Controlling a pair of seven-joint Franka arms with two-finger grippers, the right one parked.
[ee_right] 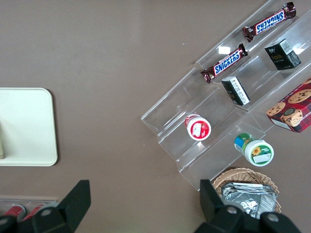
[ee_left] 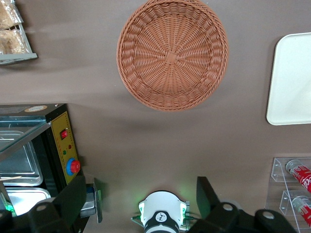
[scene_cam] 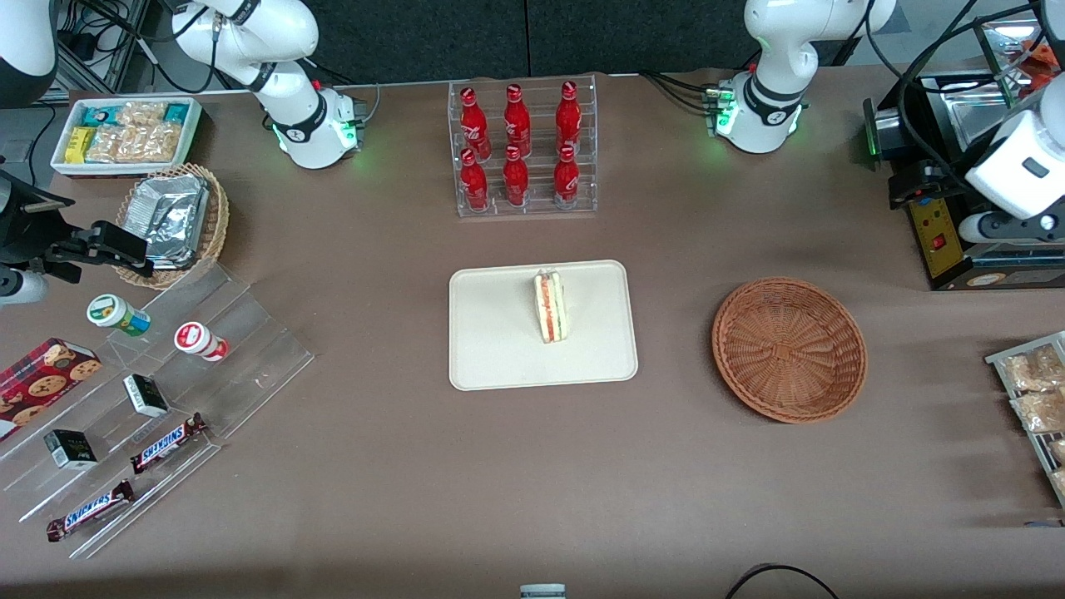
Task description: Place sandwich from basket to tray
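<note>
The sandwich [scene_cam: 551, 306], a pale wedge with red, white and green layers, stands on edge on the cream tray [scene_cam: 499, 366] in the middle of the table. The reddish-brown wicker basket [scene_cam: 789, 349] [ee_left: 172, 53] lies empty beside the tray, toward the working arm's end. My left gripper [ee_left: 141, 183] hangs high over the table near its arm's base [ee_left: 163, 213], farther from the front camera than the basket. It is open, its black fingers [ee_left: 206, 194] spread wide with nothing between them. A corner of the tray [ee_left: 291, 82] also shows in the left wrist view.
A clear rack of red bottles [scene_cam: 522, 148] stands farther from the front camera than the tray. A black appliance with steel pans [scene_cam: 940, 225] [ee_left: 29, 155] and a rack of snack bags [scene_cam: 1036, 399] sit at the working arm's end. Acrylic steps with candy bars [scene_cam: 166, 441] lie toward the parked arm's end.
</note>
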